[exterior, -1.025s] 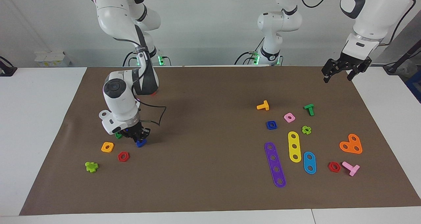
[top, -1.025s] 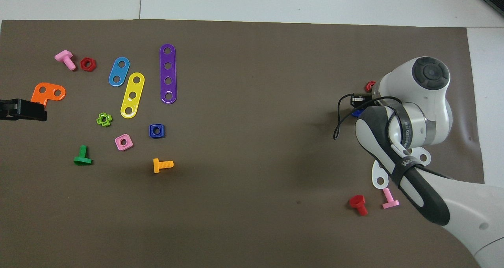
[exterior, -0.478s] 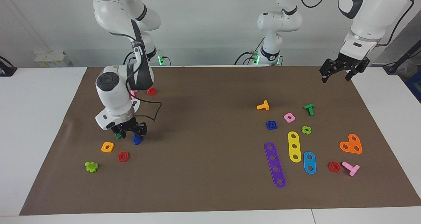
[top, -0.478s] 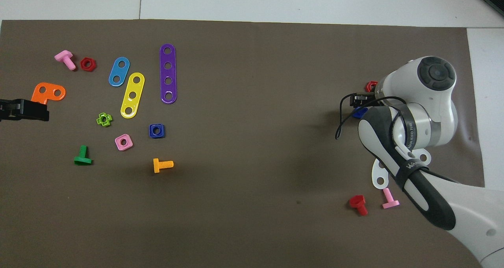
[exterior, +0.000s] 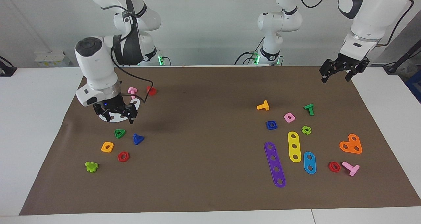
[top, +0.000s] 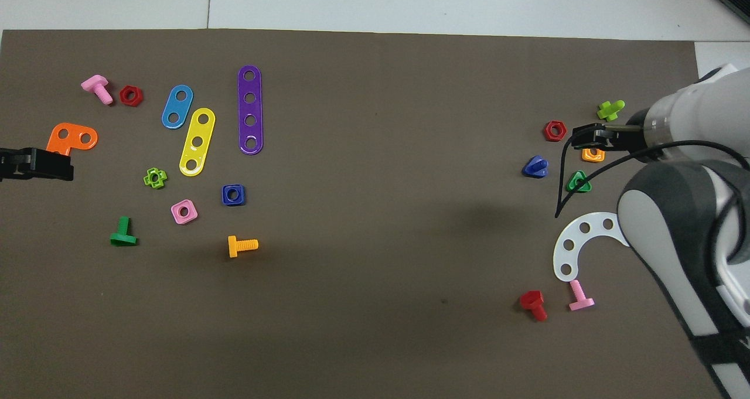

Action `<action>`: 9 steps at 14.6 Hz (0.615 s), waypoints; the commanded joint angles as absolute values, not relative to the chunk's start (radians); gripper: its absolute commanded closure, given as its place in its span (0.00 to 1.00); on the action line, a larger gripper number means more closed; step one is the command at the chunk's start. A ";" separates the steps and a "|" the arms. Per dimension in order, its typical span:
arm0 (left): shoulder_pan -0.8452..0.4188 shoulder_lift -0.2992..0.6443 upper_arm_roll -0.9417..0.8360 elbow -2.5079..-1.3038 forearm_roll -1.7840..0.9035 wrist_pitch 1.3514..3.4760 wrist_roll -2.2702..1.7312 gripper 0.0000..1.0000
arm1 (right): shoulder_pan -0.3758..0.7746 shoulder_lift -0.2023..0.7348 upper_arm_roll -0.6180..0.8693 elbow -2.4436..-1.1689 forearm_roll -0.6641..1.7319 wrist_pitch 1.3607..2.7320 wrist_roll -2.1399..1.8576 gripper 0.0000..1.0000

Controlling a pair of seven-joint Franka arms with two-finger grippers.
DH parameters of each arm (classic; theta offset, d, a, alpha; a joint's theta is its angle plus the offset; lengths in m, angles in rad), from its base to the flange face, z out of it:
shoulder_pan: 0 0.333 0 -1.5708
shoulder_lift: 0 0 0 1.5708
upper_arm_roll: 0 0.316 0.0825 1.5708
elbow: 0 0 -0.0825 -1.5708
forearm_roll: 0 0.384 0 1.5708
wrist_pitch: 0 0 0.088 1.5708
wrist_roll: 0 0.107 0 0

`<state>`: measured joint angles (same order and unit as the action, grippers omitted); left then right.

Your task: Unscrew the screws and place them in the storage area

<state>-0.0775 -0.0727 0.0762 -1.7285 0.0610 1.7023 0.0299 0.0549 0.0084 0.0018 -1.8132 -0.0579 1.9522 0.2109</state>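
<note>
The dark-blue screw (exterior: 138, 139) (top: 535, 166) lies loose on the brown mat (exterior: 210, 171) toward the right arm's end, beside a green triangular nut (exterior: 120, 133) (top: 578, 182). My right gripper (exterior: 115, 114) (top: 595, 141) hangs open and empty above the mat, over a white curved plate (top: 577, 238) and apart from the screw. At the other end of the table my left gripper (exterior: 340, 73) (top: 35, 163) waits open, raised over the mat's edge with nothing in it.
Around the screw lie an orange square nut (exterior: 107, 147), a red hex nut (exterior: 123, 156) and a lime bolt (exterior: 91, 166). A pink bolt (exterior: 132, 91) and a red bolt (exterior: 151, 91) lie nearer the robots. Coloured strips (exterior: 274, 164), nuts and bolts crowd the left arm's end.
My right gripper has opened, let go of the blue screw on the mat, and risen back toward the robots. The green nut and white plate now show. The left arm barely moved.
</note>
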 commanded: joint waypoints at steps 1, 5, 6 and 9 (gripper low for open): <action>-0.095 -0.091 0.083 -1.750 0.083 1.713 0.023 0.00 | 0.047 -0.017 0.012 -1.705 -0.037 1.776 0.206 0.01; -0.098 -0.091 0.084 -1.750 0.083 1.710 0.023 0.00 | 0.048 -0.009 0.018 -1.592 -0.034 1.641 0.203 0.01; -0.098 -0.091 0.084 -1.750 0.081 1.710 0.023 0.00 | 0.048 -0.009 0.018 -1.577 -0.029 1.628 0.202 0.01; -0.098 -0.091 0.084 -1.750 0.083 1.710 0.023 0.00 | 0.044 0.002 0.017 -1.520 -0.008 1.571 0.202 0.01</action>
<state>-0.0835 -0.0727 0.0761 -1.7287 0.0610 1.7022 0.0299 0.0582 -0.0270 0.0123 -1.5785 -0.0348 1.6135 0.2109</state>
